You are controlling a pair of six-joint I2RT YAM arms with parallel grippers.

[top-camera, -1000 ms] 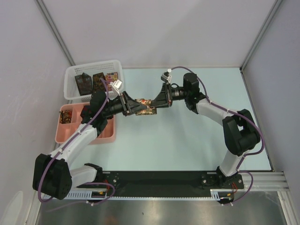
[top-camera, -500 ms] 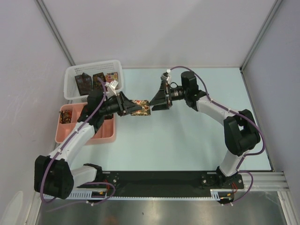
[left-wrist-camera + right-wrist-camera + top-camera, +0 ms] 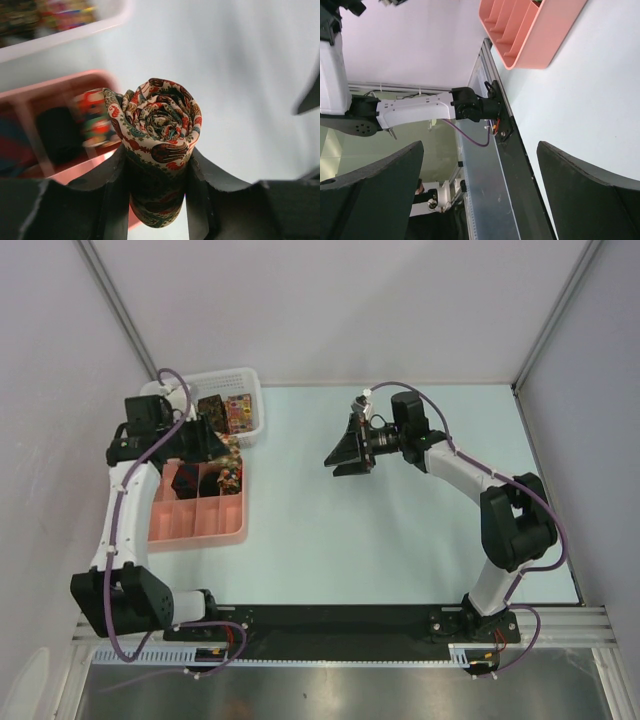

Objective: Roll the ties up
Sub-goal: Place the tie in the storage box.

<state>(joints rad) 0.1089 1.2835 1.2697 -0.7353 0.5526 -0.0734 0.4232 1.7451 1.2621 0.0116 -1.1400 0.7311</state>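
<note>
A second ago both pincers met over the middle of the tabletop (image 3: 400, 540), each with an end of the same tie. That has changed. The right pincer (image 3: 479, 165) has let go and now stands wide and empty, hanging above bare tabletop with nothing between its fingers. The left pincer (image 3: 156, 160) has carried the piece away alone and grips the rolled tie (image 3: 160, 130) at a narrow setting, one finger pressed to each side of the coil, the spiral end facing out past the tips.

Under and just beyond the left pincer lies the pink compartment tray (image 3: 200, 535); some of its cells already hold a dark piece and a colourful one, though the wrist view blurs them too much to name the patterns. Further out past the tips sits the white mesh basket (image 3: 252, 400), with folded ties (image 3: 238, 410) in it not yet rolled.

Judging from this, the rolling of this tie is finished and what remains is setting it into a free cell, probably without letting the coil spring loose on release.
</note>
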